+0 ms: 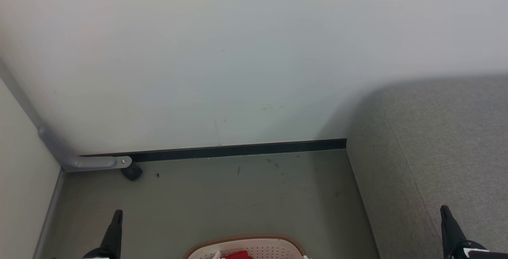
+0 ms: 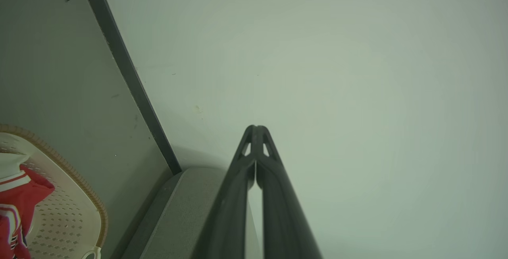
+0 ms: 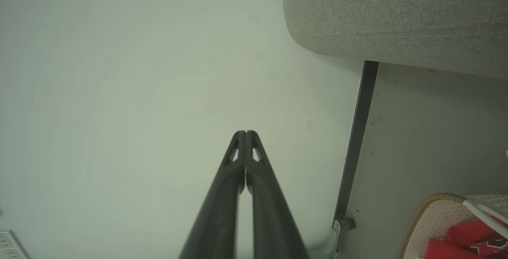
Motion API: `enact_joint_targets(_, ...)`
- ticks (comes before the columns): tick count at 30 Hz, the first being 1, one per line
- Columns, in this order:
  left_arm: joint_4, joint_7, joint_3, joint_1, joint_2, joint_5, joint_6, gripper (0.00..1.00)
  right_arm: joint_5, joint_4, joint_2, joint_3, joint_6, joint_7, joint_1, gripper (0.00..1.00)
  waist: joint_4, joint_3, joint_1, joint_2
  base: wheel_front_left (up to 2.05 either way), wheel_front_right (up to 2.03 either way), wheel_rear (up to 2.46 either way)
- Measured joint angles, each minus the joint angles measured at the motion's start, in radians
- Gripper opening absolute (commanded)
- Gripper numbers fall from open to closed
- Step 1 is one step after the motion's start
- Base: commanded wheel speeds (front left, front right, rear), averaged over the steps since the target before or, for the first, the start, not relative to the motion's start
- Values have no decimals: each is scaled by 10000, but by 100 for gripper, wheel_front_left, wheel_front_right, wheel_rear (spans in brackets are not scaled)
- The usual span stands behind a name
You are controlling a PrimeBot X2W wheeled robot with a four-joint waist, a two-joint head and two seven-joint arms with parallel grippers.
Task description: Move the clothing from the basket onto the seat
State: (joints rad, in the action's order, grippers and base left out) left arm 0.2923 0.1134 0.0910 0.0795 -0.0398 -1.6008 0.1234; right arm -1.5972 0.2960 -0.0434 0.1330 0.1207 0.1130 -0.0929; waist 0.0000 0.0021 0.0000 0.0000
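Observation:
The cream basket [image 1: 258, 247] with its brown rim peeks in at the bottom middle of the head view, on the grey floor. Red clothing [image 1: 237, 255] lies inside it; the left wrist view shows the red clothing [image 2: 18, 207] with white stripe trim in the basket [image 2: 71, 215], and the right wrist view shows red clothing [image 3: 468, 241] in the basket [image 3: 432, 219]. The grey seat [image 1: 440, 148] fills the right side. My left gripper [image 1: 118, 213] is shut and empty, left of the basket. My right gripper [image 1: 444, 209] is shut and empty, over the seat's front. Both point at the wall.
A pale wall [image 1: 222, 60] with a dark skirting strip [image 1: 238, 150] stands close ahead. A grey metal bracket [image 1: 95, 162] and a small black wheel [image 1: 131, 171] sit at the far left corner, beside a cream panel [image 1: 20, 171]. Bare floor [image 1: 238, 195] lies between basket and wall.

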Motion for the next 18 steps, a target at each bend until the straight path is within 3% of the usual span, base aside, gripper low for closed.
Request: enact_joint_targets(18, 0, 0, 0, 0, 0, 0, 0, 0, 0, 0, 0, 0, 0, 0, 0, 0, 0, 0, 0, 0, 0, 0, 0)
